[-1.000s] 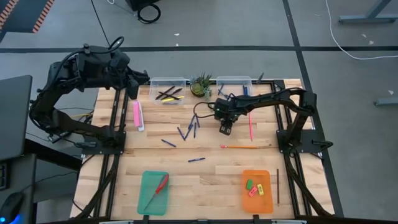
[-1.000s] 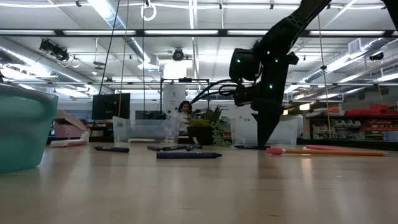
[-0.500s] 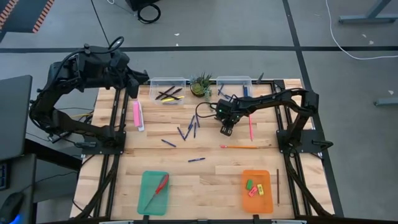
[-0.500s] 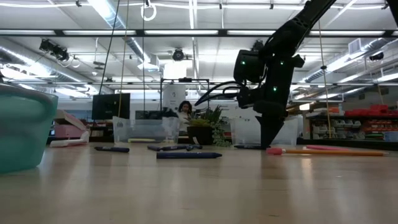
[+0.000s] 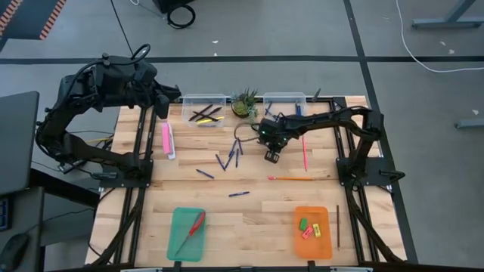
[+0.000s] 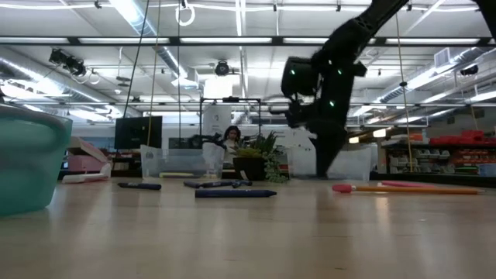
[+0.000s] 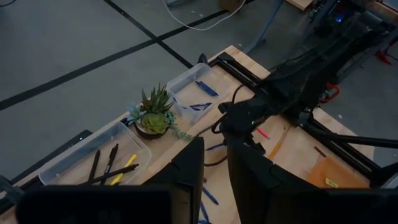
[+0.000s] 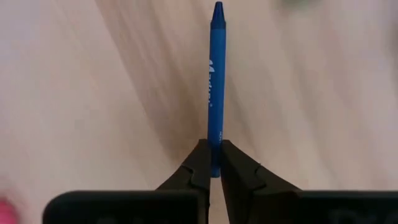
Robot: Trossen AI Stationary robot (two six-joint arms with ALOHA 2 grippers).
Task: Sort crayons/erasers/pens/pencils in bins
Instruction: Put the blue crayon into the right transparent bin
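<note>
A blue crayon [image 8: 216,74] with pale lettering is being gripped between the black fingers of the right gripper [image 8: 211,163], against a pale wood-grain table [image 5: 249,227]. More blue sticks [image 5: 229,157] are being shown scattered on the planks. Black and yellow pencils [image 5: 203,115] are being held in a clear tub [image 5: 204,99]. A teal-green tray [image 5: 187,233] is carrying red-handled scissors [image 5: 192,229]; an orange tray [image 5: 312,233] is carrying erasers [image 5: 310,228] (green, pink-red, yellow). A pink box [image 5: 167,140] is being seen near the black left gripper [image 7: 214,168].

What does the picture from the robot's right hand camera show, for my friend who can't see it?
The right gripper has its two dark fingers shut on the end of a slim blue crayon-like stick, which points up the picture. Behind it is pale wooden tabletop.
</note>
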